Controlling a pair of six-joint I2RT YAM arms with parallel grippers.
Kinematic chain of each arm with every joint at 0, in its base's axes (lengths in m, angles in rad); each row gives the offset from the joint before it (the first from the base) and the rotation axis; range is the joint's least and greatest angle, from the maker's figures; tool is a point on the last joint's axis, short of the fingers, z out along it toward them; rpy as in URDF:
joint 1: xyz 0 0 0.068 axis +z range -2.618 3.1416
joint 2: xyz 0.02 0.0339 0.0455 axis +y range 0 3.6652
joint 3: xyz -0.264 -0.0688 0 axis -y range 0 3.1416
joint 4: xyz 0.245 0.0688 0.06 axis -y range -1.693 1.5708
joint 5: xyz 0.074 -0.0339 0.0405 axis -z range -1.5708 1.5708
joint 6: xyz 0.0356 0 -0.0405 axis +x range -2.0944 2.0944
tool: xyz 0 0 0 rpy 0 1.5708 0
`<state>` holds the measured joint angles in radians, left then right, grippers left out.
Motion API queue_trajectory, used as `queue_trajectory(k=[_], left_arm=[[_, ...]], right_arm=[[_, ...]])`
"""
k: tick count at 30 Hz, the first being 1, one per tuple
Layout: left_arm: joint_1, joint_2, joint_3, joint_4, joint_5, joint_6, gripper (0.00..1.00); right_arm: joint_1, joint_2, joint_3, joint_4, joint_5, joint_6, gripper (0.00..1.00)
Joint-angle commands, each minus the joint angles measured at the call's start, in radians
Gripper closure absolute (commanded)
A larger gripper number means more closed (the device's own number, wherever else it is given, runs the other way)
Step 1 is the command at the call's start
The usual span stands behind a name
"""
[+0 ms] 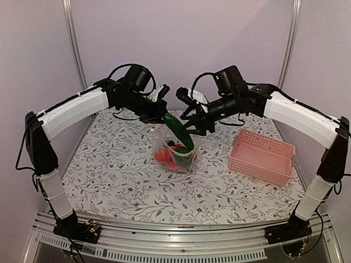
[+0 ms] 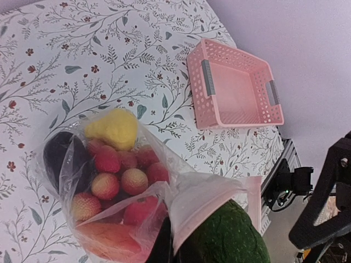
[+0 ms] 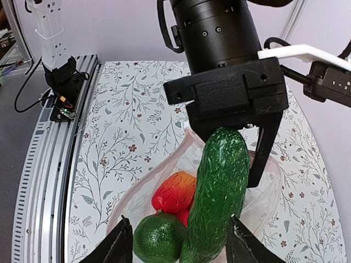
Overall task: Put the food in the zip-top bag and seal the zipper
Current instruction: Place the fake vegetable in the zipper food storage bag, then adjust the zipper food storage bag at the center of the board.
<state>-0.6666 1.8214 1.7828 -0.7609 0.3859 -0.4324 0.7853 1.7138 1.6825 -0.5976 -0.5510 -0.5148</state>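
Cucumber [image 3: 219, 192] is sticking half out of the bag [image 2: 164, 189] inside the open right hand [image 3: 180, 241], while the closed left hand [image 1: 163, 114] is pinching the bag's rim beside it; pushing it down is probably coming next.

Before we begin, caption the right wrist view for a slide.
Open right claw straddles a cucumber standing in the bag.

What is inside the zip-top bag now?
In the zip-top bag: a yellow piece, red round fruits, a purple eggplant, an orange-red piece, a green piece and a cucumber sticking out above. Anything beneath these pieces is covered.
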Motion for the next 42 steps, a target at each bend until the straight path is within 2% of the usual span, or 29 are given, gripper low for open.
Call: queue_trajectory(k=[1, 5, 9, 14, 20, 23, 26, 28, 30, 33, 36, 40, 42], left_arm=[[0.012, -0.017, -0.014, 0.025, 0.007, -0.005, 1.00], [0.013, -0.015, -0.013, 0.028, 0.007, -0.006, 1.00], [0.014, -0.013, -0.011, 0.028, 0.009, -0.008, 1.00], [0.015, -0.014, -0.013, 0.028, 0.010, -0.011, 1.00], [0.016, -0.016, -0.021, 0.028, 0.013, -0.014, 1.00], [0.016, -0.020, -0.026, 0.028, 0.012, -0.014, 1.00], [0.016, -0.023, -0.022, 0.023, 0.017, -0.013, 1.00], [0.015, -0.017, 0.016, -0.004, 0.028, -0.011, 0.97], [0.013, -0.013, 0.051, -0.032, 0.010, 0.021, 0.98], [0.045, 0.016, 0.069, -0.087, -0.144, 0.053, 1.00], [0.062, 0.059, 0.168, -0.173, -0.145, 0.061, 1.00], [0.056, 0.021, 0.109, -0.048, -0.175, 0.078, 1.00], [0.058, 0.066, 0.156, -0.084, -0.183, 0.080, 1.00]], right_arm=[[0.015, -0.047, 0.010, -0.074, 0.077, -0.058, 0.48], [0.032, -0.049, 0.014, -0.153, 0.045, -0.132, 0.54], [0.095, -0.018, 0.011, -0.235, 0.115, -0.233, 0.48], [0.116, 0.036, 0.018, -0.260, 0.174, -0.208, 0.42], [0.122, 0.102, 0.056, -0.284, 0.229, -0.167, 0.43], [0.124, 0.116, 0.075, -0.292, 0.231, -0.157, 0.60], [0.123, 0.110, 0.124, -0.306, 0.245, -0.150, 0.90], [0.123, 0.094, 0.189, -0.330, 0.251, -0.158, 0.99], [0.124, 0.068, 0.233, -0.332, 0.239, -0.176, 1.00], [0.123, 0.010, 0.192, -0.310, 0.234, -0.202, 0.98], [0.124, 0.035, 0.180, -0.381, 0.234, -0.220, 1.00], [0.123, 0.075, 0.174, -0.508, 0.078, -0.261, 0.99], [0.123, 0.073, 0.169, -0.514, 0.052, -0.277, 0.99]])
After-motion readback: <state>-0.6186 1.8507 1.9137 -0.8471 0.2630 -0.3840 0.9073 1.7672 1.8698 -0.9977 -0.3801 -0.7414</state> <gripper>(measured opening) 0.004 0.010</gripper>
